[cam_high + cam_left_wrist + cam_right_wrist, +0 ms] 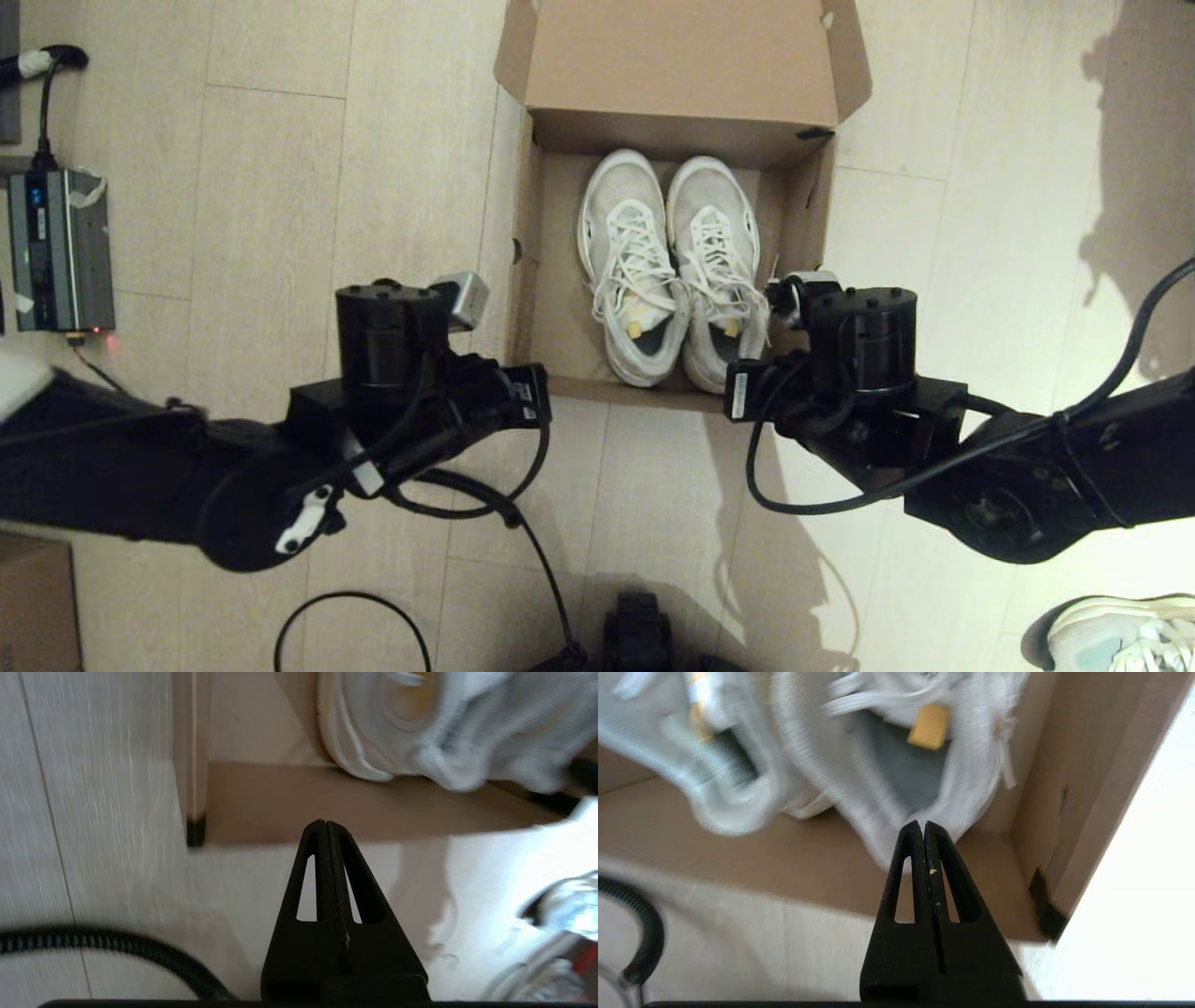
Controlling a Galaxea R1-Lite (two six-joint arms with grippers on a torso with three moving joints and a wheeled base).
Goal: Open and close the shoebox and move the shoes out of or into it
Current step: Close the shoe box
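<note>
Right hand (923,828) pressed shut above shoes (896,765), shoebox (672,75) lid up

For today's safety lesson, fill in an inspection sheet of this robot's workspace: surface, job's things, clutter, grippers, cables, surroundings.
Surface: pale wood-plank floor; no table.
Job's things: shoebox open, flap lid folded back; shoes side by side inside, toes toward the lid.
Clutter: single whitish sneaker at the robot's near right; small brown carton at its near left.
Grippers: left gripper jaws shut, empty, over the box's near wall; right gripper jaws shut, empty, over the heel of a shoe.
Cables: black cables hang from both arms and loop on the floor.
Surroundings: grey electronic unit with a plugged lead, far left.
</note>
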